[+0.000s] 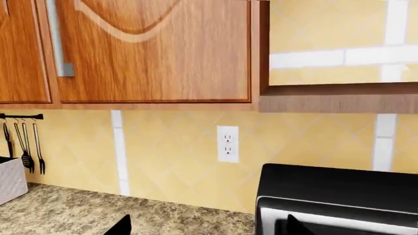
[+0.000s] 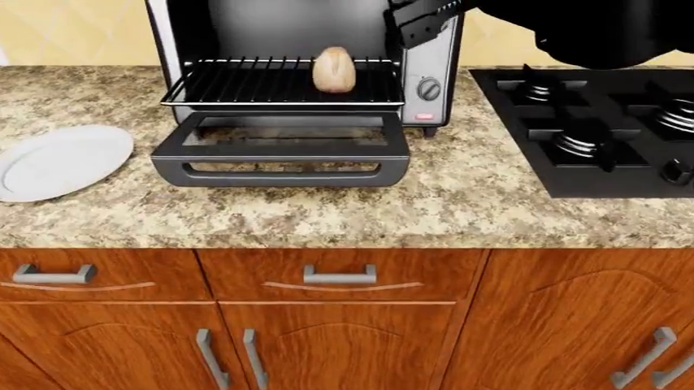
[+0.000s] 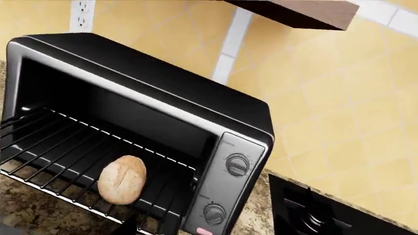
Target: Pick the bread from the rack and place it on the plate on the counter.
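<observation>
The bread, a small golden-tan roll, stands on the black wire rack pulled out of the open toaster oven; the right wrist view shows both bread and rack. The white plate lies on the granite counter at the left, beside the oven's lowered door. My right gripper hovers above the oven's top right corner, up and right of the bread; only dark tips show at the wrist view's edge, set apart. My left gripper is open and empty, high over the counter left of the oven.
The toaster oven stands at the back with its door folded down onto the counter. A black stove top lies to the right. Wall cabinets, a hanging utensil rail and a wall outlet face the left wrist camera.
</observation>
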You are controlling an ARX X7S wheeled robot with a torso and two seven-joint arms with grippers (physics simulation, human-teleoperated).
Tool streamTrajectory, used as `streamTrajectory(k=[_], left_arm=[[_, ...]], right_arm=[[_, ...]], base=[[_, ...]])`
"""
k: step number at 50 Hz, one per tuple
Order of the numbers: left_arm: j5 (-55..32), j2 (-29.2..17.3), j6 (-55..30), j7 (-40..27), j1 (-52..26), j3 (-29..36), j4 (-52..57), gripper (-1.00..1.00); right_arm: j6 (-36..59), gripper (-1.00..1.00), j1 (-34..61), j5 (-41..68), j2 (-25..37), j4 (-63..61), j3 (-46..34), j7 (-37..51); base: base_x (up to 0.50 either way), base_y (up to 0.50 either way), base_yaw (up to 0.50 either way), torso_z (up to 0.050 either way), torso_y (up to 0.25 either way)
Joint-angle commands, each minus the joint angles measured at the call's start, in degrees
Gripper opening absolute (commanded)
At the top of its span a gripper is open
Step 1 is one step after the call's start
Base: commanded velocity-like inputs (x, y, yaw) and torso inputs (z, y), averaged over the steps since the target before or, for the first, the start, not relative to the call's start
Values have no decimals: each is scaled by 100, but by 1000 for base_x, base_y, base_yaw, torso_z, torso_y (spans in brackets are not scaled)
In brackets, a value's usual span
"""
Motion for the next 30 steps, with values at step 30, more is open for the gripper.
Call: streamTrajectory(k=[30], left_arm=[[380, -182, 15, 260, -170, 258, -223, 100]], right_arm=[[407, 100, -169, 1427, 311, -972, 92, 1322]], base=[[100, 313, 0, 0, 0]])
